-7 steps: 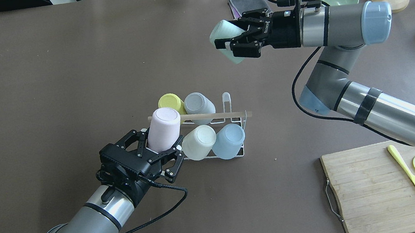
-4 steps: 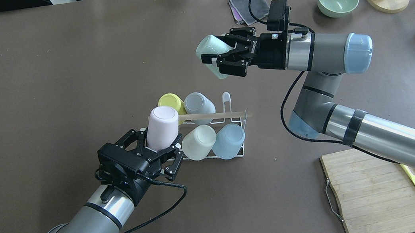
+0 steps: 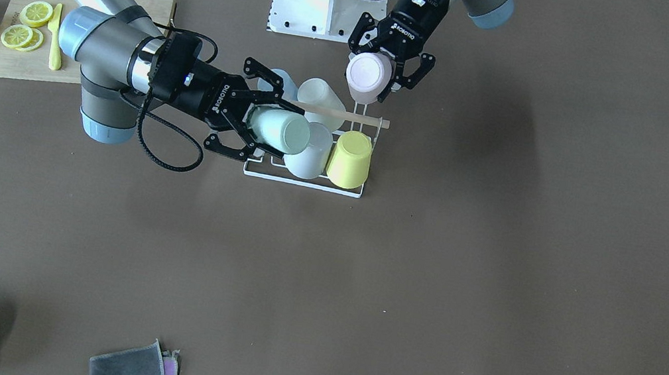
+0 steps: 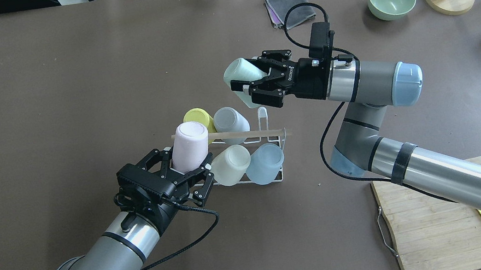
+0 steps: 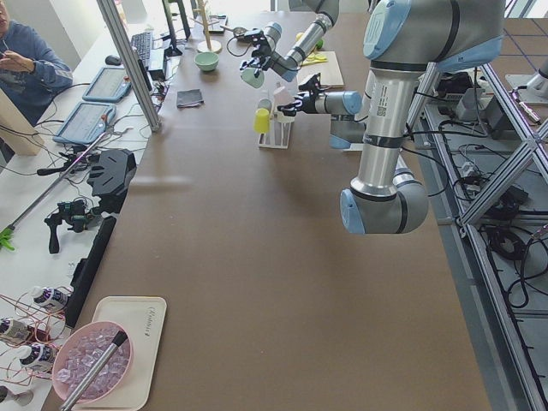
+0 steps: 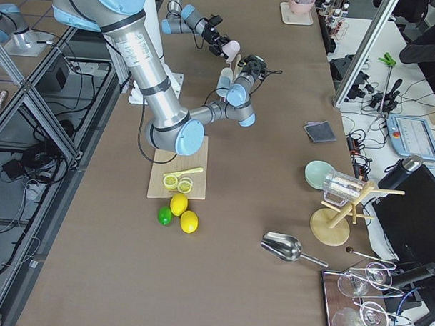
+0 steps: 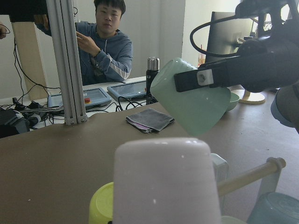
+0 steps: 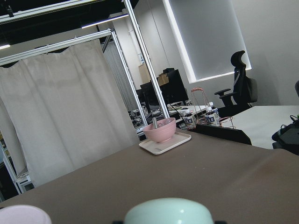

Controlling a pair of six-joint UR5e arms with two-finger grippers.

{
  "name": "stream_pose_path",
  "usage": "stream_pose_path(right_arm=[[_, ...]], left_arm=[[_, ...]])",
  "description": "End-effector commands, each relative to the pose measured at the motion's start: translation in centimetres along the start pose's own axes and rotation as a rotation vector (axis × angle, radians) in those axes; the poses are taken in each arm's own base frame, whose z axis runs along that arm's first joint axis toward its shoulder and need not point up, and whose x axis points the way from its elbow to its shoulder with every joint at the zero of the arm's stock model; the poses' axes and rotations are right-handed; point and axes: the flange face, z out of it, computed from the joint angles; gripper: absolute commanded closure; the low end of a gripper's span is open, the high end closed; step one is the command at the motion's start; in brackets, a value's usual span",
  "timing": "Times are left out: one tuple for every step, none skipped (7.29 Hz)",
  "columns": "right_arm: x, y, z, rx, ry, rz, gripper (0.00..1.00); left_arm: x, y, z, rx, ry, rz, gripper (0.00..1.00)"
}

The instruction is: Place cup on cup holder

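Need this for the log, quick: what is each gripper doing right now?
Left gripper: closed on the pink cup.
Right gripper: closed on the mint green cup.

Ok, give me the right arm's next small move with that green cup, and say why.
Probably lower it toward the bare peg at the cup holder's far right corner. The right gripper holds the green cup tilted, beyond the holder, and the only other free peg is by the pink cup.
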Motion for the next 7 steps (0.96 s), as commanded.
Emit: stream_pose_path(right_arm=[[-0.1, 1.9, 0.0, 0.002, -0.007, 0.012, 1.0], [-0.1, 2.3, -0.1, -0.003, -0.006, 0.013, 1.0], [-0.3, 2.4, 0.1, -0.003, -0.009, 0.017, 1.0], [-0.5, 2.8, -0.1, -0.007, -0.012, 0.02, 1.0], [-0.5, 3.0, 0.0, -0.01, -0.013, 0.022, 1.0], [-0.5, 3.1, -0.1, -0.011, -0.012, 0.022, 1.0], [-0.5, 3.3, -0.2, -0.014, -0.011, 0.023, 1.0]], left_arm=[[-0.3, 0.3, 0.4, -0.002, -0.009, 0.002, 0.62], [-0.4, 0.4, 0.7, -0.002, -0.015, -0.004, 0.62], [-0.5, 0.3, 1.0, 0.0, -0.019, -0.007, 0.62], [-0.5, 0.6, 1.2, -0.004, -0.022, -0.009, 0.62], [-0.2, 0.8, 1.5, -0.005, -0.023, -0.01, 0.62], [-0.1, 1.0, 1.7, -0.007, -0.024, -0.009, 0.62], [-0.2, 1.1, 1.7, -0.008, -0.025, -0.02, 0.62]])
